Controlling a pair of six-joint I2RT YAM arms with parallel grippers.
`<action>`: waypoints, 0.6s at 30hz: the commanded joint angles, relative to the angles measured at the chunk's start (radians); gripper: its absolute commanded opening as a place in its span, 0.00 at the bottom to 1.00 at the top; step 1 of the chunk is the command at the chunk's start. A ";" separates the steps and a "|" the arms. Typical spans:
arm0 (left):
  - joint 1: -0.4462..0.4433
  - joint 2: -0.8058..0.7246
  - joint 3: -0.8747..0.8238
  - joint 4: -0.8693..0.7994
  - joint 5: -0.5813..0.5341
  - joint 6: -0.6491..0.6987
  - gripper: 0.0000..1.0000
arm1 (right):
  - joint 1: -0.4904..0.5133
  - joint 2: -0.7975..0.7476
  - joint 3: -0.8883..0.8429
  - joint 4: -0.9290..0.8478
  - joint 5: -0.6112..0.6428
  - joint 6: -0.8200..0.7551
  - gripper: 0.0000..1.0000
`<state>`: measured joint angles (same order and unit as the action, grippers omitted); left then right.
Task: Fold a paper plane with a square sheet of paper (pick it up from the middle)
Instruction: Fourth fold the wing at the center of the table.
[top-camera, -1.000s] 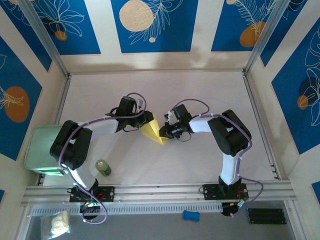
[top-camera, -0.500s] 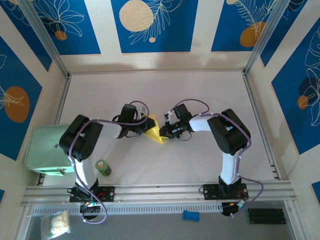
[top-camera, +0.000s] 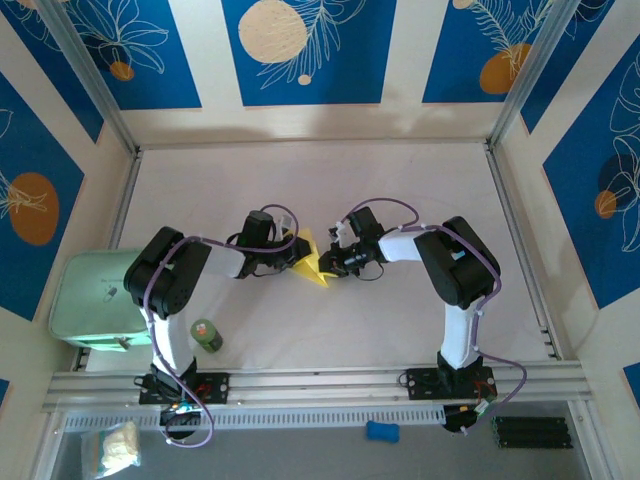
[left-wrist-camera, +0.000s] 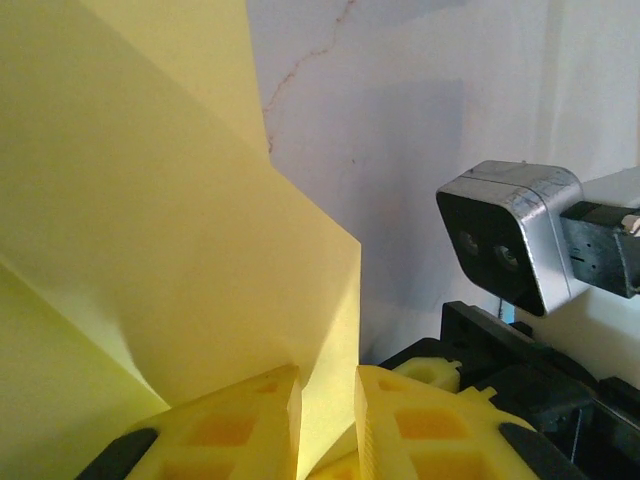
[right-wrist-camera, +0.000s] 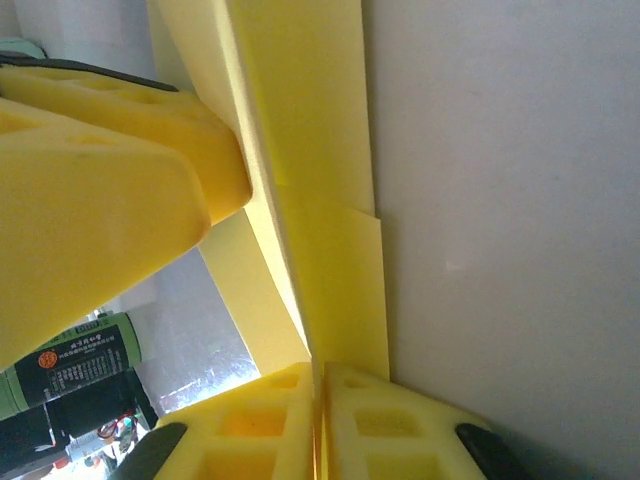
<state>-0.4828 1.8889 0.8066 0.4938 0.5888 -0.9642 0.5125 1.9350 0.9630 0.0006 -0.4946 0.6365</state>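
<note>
The pale-yellow sheet of paper (top-camera: 313, 266), folded into a narrow pointed shape, hangs between my two grippers at the table's middle. My left gripper (top-camera: 294, 256) comes in from the left. In the left wrist view its fingers (left-wrist-camera: 328, 385) stand close together with a flap of the paper (left-wrist-camera: 150, 220) pinched between them. My right gripper (top-camera: 326, 266) meets it from the right. Its jaws (right-wrist-camera: 320, 368) are pressed tight on the paper's folded edge (right-wrist-camera: 320, 150), with the left gripper's yellow finger (right-wrist-camera: 100, 150) just beyond.
A small green bottle (top-camera: 205, 334) stands near the left arm's base. A pale green box (top-camera: 90, 300) sits at the table's left edge. The rail along the near edge (top-camera: 320, 385) runs behind both bases. Open tabletop lies behind and to the right.
The left arm's elbow has swung right and its jaws have narrowed onto the paper. The paper looks narrower, more folded up. The right arm has stayed put.
</note>
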 joint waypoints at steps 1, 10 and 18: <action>-0.005 0.010 0.005 0.023 0.021 -0.004 0.22 | 0.001 0.058 0.002 -0.055 0.057 -0.017 0.09; 0.000 -0.042 -0.008 0.016 0.008 0.015 0.24 | 0.001 0.070 0.012 -0.085 0.071 -0.021 0.08; 0.000 -0.024 0.003 -0.018 -0.001 0.032 0.23 | 0.001 0.076 0.009 -0.079 0.068 -0.019 0.08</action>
<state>-0.4828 1.8759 0.8066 0.4889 0.5938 -0.9600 0.5098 1.9472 0.9817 -0.0311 -0.4984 0.6365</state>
